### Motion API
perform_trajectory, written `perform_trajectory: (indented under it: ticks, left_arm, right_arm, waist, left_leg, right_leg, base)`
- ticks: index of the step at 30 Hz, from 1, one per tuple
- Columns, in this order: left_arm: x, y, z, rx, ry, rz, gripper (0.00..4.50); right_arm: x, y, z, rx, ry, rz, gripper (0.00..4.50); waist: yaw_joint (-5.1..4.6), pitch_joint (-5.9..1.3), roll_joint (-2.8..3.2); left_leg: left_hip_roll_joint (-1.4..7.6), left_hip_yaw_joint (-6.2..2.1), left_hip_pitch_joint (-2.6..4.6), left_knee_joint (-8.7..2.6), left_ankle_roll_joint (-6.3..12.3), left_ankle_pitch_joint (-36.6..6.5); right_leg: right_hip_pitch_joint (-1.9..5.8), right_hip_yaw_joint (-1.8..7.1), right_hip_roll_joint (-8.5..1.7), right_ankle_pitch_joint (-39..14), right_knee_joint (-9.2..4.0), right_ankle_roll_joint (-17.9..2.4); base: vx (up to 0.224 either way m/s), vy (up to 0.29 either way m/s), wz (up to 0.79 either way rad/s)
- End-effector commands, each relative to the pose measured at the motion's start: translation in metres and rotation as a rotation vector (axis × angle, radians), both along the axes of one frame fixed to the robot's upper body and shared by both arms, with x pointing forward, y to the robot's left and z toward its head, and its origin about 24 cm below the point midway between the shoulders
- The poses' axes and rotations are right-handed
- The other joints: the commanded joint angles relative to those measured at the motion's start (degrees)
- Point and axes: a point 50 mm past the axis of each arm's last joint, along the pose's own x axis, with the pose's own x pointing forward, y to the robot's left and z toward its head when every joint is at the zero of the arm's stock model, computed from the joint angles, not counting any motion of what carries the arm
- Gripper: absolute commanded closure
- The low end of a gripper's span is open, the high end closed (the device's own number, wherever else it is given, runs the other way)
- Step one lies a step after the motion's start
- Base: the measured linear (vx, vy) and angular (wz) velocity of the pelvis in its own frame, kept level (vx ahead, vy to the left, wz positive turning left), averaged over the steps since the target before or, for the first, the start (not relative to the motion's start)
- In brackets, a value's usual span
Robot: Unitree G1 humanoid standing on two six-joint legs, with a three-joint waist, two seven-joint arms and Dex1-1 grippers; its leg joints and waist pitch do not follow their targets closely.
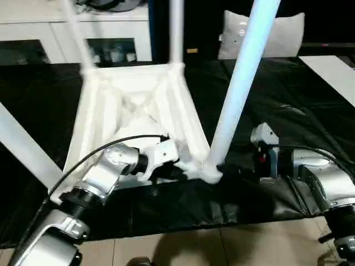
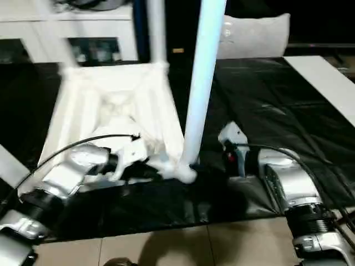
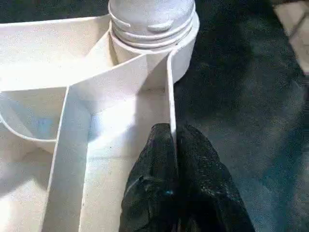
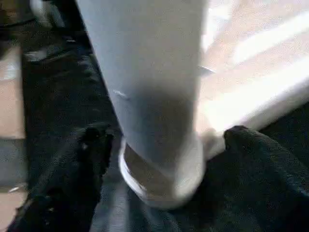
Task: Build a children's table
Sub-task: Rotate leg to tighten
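Black left gripper (image 3: 174,183) pinched the tabletop (image 1: 133,105) rim beside the nearest seated leg (image 1: 238,88) (all four legs looked fitted), right gripper (image 4: 164,179) gaping around it.

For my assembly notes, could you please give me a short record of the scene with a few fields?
Table top: white table top lies underside up on the black-covered work table
Legs: leg stands in the near corner socket; other legs rise from other corners
Left gripper: left gripper shut on a rib of the table top
Right gripper: right gripper open, fingers either side of the leg's base
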Motion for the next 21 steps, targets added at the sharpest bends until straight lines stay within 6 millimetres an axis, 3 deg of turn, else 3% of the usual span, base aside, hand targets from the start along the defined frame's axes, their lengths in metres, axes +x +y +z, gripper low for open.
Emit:
perform_trajectory:
  ticks: [1,6,11,21]
  left_arm:
    - [-0.010,-0.011,-0.003,0.044,0.015,-0.144,4.50]
    - [-0.014,-0.011,-0.001,0.047,0.029,-0.211,4.50]
    - [-0.015,-0.011,0.000,0.050,0.032,-0.236,4.50]
    - [-0.014,-0.008,-0.001,0.043,0.051,-0.205,4.50]
  right_arm:
    - [-0.003,0.002,0.005,0.009,-0.003,0.069,0.78]
    - [-0.008,0.007,0.002,0.028,0.038,0.149,1.12]
    - [-0.013,0.009,-0.001,0.042,0.088,0.207,1.49]
    - [-0.017,0.010,-0.001,0.073,0.123,0.223,2.28]
  waist:
    - [-0.07,-4.16,-0.39]
    - [0.73,-4.21,-0.66]
    - [0.68,-4.23,-0.57]
    - [0.70,-4.29,-0.69]
  left_leg:
    - [5.27,-2.33,0.17,-3.44,5.69,-0.4]
    - [5.15,-2.21,-0.03,-3.46,5.16,-0.2]
    - [5.41,-2.40,0.01,-3.46,5.14,0.0]
    - [5.09,-2.28,-0.17,-3.38,4.72,0.3]
  right_leg:
    - [3.83,5.55,-6.72,-13.6,-4.82,1.8]
    - [4.06,5.68,-6.81,-13.9,-4.62,1.9]
    - [3.95,5.62,-6.79,-13.2,-4.53,1.6]
    - [4.10,5.54,-6.69,-13.5,-4.60,2.8]
  base:
    - [0.000,0.000,0.00]
    - [0.000,0.000,0.00]
    - [0.000,0.000,0.00]
    - [0.000,0.000,0.00]
